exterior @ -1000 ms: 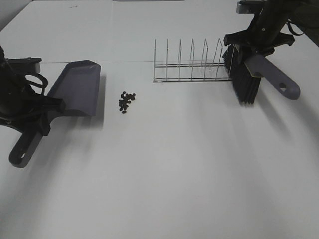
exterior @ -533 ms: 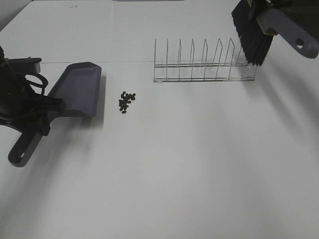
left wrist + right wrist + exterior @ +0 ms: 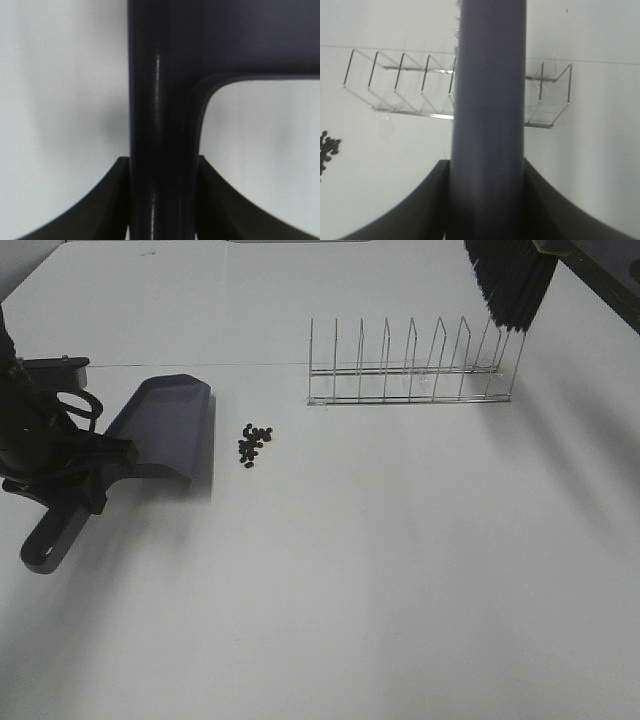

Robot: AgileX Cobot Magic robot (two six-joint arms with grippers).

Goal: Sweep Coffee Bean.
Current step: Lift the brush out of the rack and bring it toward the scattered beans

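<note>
Dark oval coffee beans (image 3: 254, 444) heaped just beside the lip of a grey plastic dustpan (image 3: 165, 425). Left gripper (image 3: 162, 192) clamps dustpan handle; right gripper (image 3: 487, 195) apparently clamps black-bristled grey brush (image 3: 512, 280), well apart from dustpan. Approach step; next, land bristles beyond beans, sweep panward.

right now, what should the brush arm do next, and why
Probably lower the brush from above the right end of the wire rack to the table right of the coffee beans. They lie beside the open edge of the dustpan, so sweeping left could push them in.
</note>
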